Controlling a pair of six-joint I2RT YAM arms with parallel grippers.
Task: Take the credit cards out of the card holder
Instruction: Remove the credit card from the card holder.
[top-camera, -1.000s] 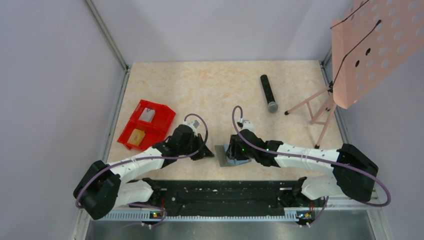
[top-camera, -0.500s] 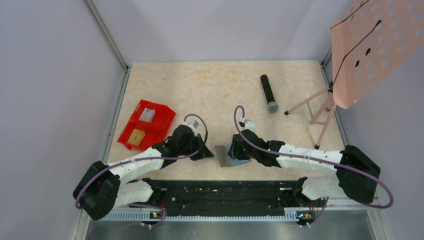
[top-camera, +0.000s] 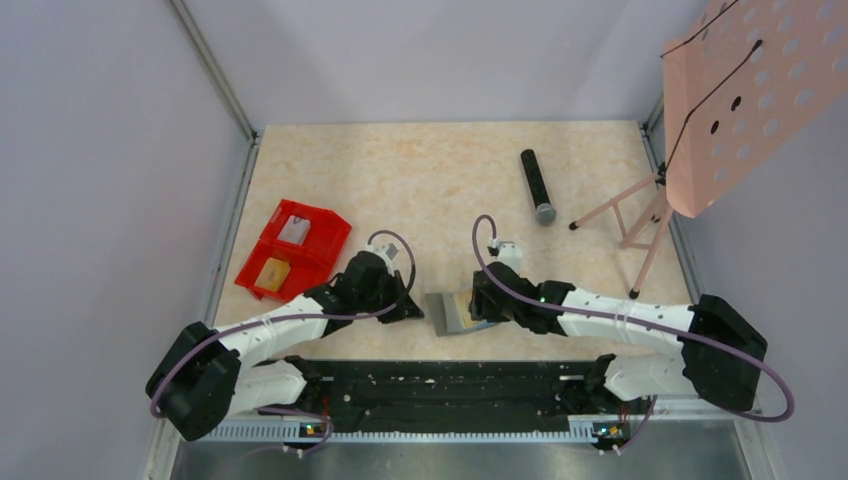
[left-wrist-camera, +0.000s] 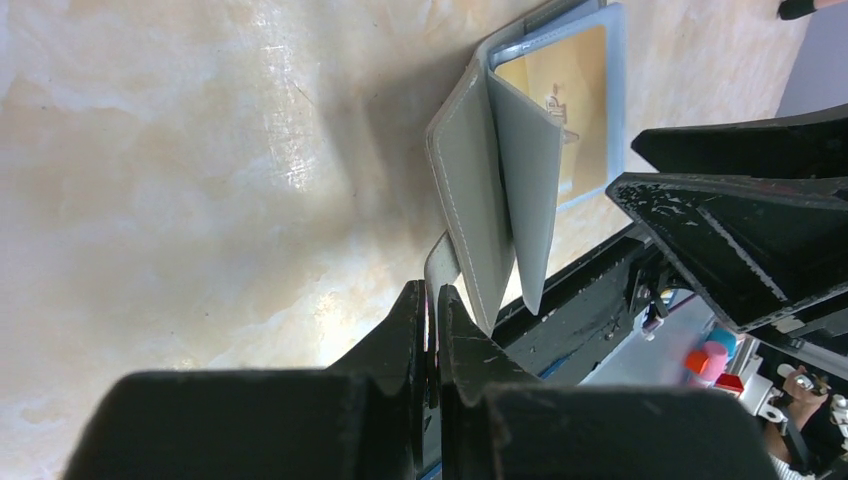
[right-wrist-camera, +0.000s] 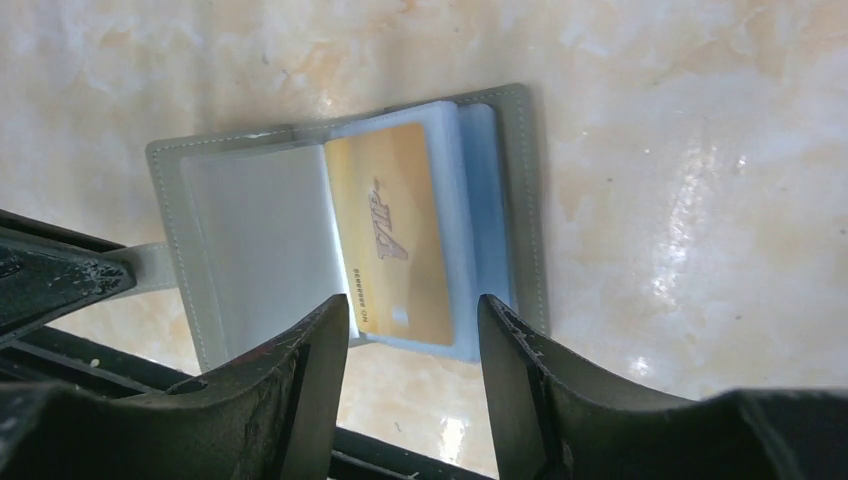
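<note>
The grey card holder lies open on the table between my two grippers. A gold card sits in its pale blue sleeves, also seen in the left wrist view. My left gripper is shut on the holder's closing strap at its left edge; one cover leaf stands tilted up. My right gripper is open, its fingers straddling the near end of the gold card just above it, not touching. The holder fills the middle of the right wrist view.
A red two-compartment bin with small items stands at the left. A black microphone lies at the back right. A pink music stand with tripod legs stands at the far right. The black base rail runs along the near edge.
The right gripper has shifted a little to the right, and the card holder has spread open wider, showing the gold card. The left gripper has stayed shut in place.
</note>
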